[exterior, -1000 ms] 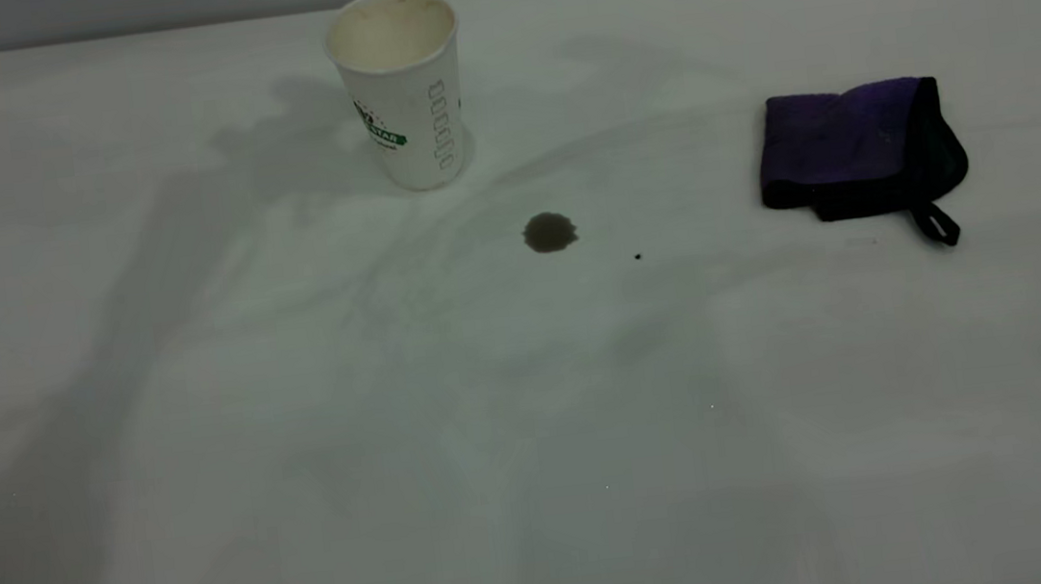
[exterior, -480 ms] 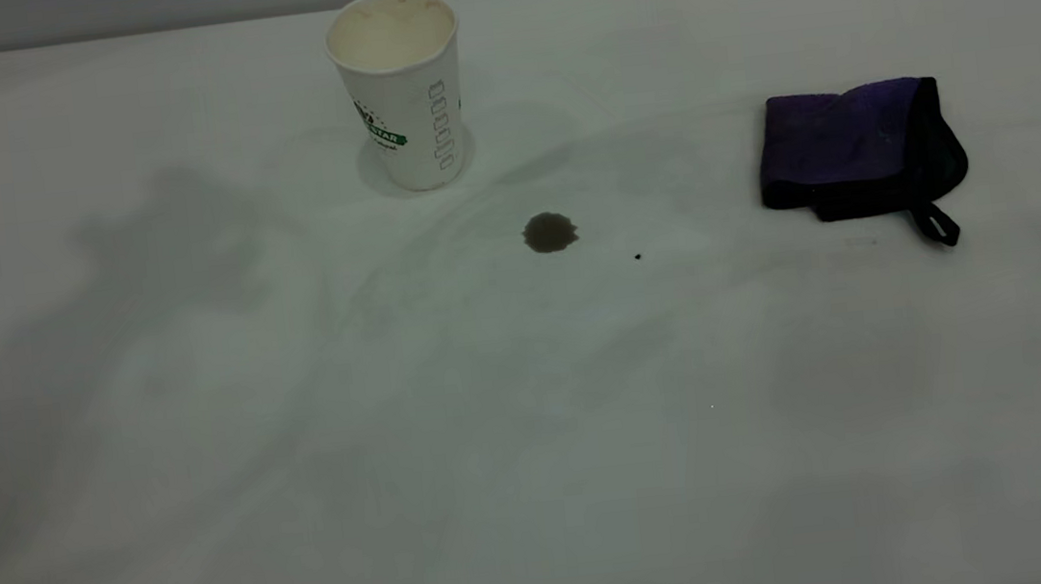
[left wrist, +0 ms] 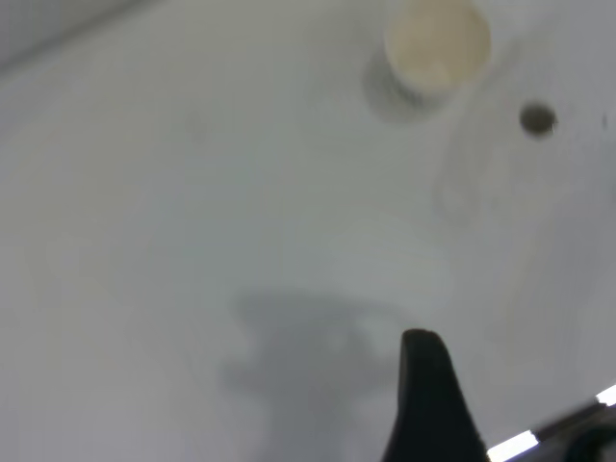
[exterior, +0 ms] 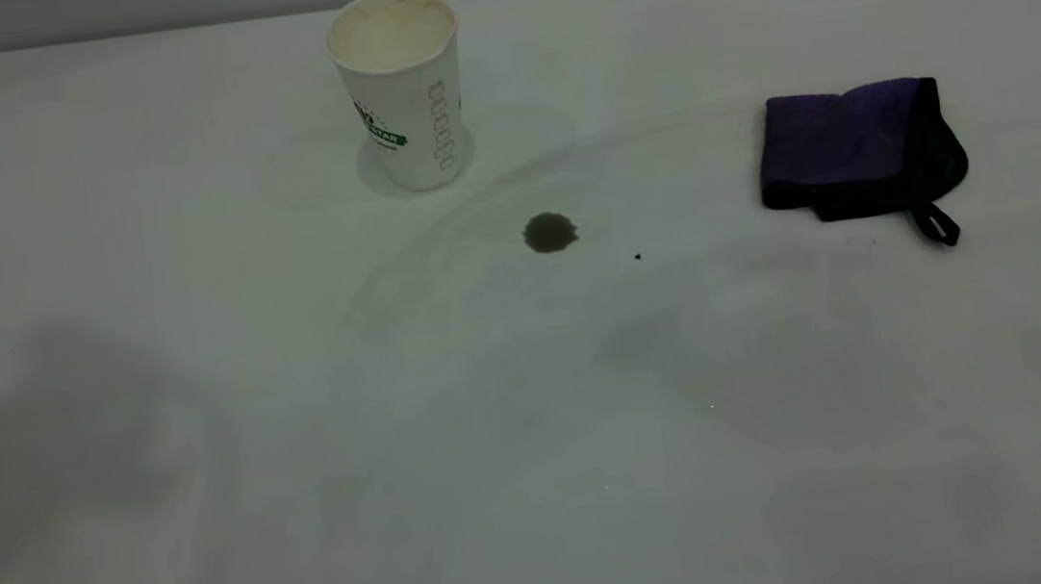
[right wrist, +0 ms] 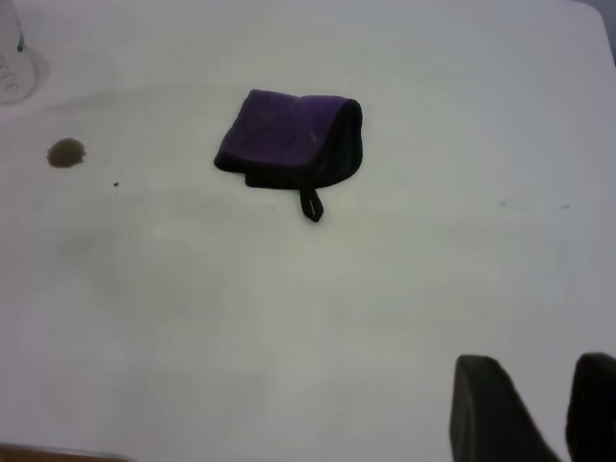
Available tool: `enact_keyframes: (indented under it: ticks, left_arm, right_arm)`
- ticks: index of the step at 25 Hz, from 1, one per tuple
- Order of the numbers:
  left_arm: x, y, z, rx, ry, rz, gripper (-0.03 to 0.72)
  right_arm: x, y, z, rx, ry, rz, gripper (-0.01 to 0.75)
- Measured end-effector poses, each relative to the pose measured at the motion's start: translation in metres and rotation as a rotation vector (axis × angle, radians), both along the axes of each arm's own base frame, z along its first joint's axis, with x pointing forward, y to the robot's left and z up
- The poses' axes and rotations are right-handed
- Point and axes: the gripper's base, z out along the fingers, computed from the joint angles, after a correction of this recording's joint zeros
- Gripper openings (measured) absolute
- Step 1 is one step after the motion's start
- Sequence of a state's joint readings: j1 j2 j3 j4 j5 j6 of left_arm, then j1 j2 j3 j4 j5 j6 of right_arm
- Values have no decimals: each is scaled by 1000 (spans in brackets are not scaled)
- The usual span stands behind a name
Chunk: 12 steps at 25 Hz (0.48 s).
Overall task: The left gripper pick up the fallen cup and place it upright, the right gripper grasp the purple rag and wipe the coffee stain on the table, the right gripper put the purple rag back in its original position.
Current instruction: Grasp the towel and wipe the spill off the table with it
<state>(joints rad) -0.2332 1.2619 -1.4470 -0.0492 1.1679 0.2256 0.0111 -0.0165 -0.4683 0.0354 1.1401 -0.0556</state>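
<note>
White paper, green band: the cup (exterior: pixel 400 87) stands upright at the far side of the table (exterior: pixel 307 469), exactly where it stood a second ago. The coffee stain (exterior: pixel 550 232) and the purple rag (exterior: pixel 857 152) have not shifted either. Only the arm shadow has slid away from the cup toward the near left corner. One finger of the left gripper (left wrist: pixel 430 399) shows, but it is still mostly open. The right gripper (right wrist: pixel 536 409) hangs well short of the rag, jaws slightly parted, holding nothing.
</note>
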Motion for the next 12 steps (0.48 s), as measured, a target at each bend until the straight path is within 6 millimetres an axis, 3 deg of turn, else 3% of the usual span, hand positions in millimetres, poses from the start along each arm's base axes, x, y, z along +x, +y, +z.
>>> enact_keyframes:
  ticks: [7, 12]
  left_arm:
    - [-79, 19, -33, -1, 23, 14, 507]
    - [-119, 30, -62, -14, 36, 75, 505]
  right_arm:
    - [0, 0, 0, 0, 0, 0, 238]
    - [0, 0, 0, 0, 0, 0, 238]
